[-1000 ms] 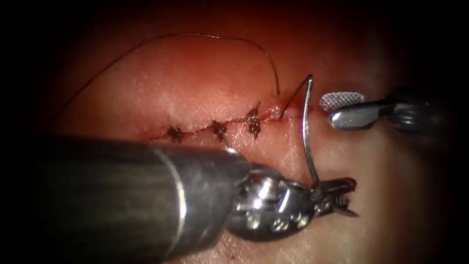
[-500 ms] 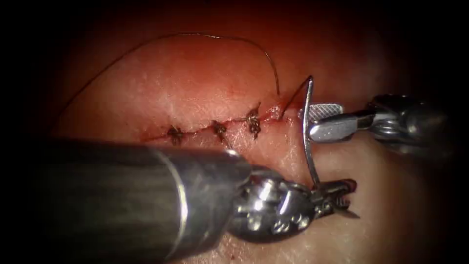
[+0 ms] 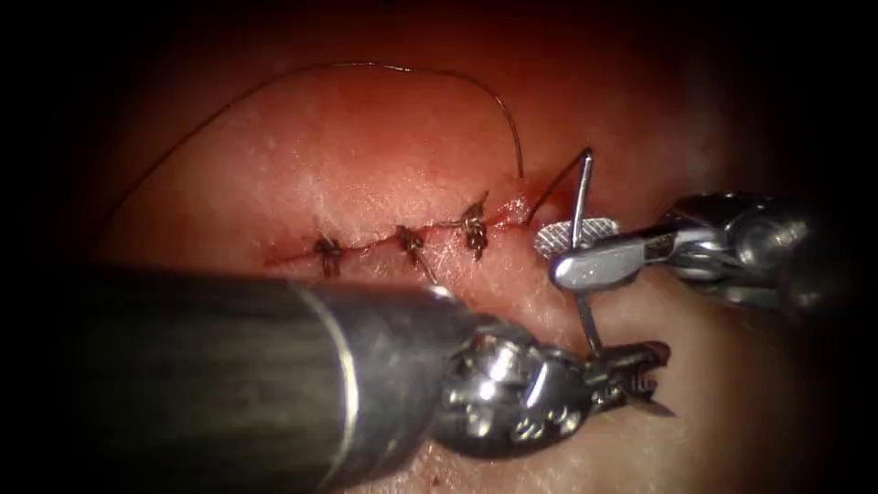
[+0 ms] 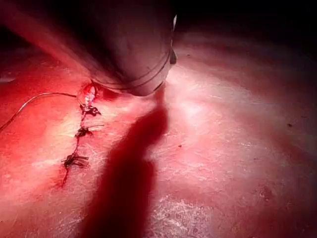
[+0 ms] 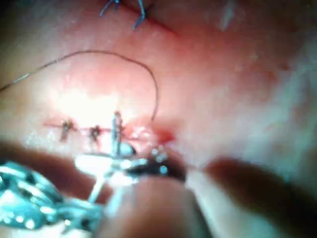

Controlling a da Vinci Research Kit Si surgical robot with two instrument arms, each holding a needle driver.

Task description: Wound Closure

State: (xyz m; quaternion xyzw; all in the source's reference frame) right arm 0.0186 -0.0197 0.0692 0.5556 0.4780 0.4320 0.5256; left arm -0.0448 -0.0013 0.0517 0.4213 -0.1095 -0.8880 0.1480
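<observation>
The curved needle [image 3: 580, 197] stands upright, out of the tissue [image 3: 366, 146], just past the right end of the cut [image 3: 366, 245]. My left tool [image 3: 631, 375] is shut on the needle's lower end. Coming in from the right, my right tool [image 3: 572, 252] is open around the needle's middle. Thread [image 3: 366, 64] runs from the needle's top end down into the cut's right end, then arches away to the left. In the right wrist view the right tool's jaws are open around the needle [image 5: 117, 129].
Three knotted stitches [image 3: 412, 245] close the left and middle of the cut, with red fluid along it. The left arm's thick shaft [image 3: 229, 366] lies across the near left of the tissue. Stitches [image 4: 84, 131] and thread [image 4: 34, 99] also appear in the left wrist view.
My right tool moved left with open jaws onto the needle, around its middle. The needle tilted slightly. My left tool kept its hold.
</observation>
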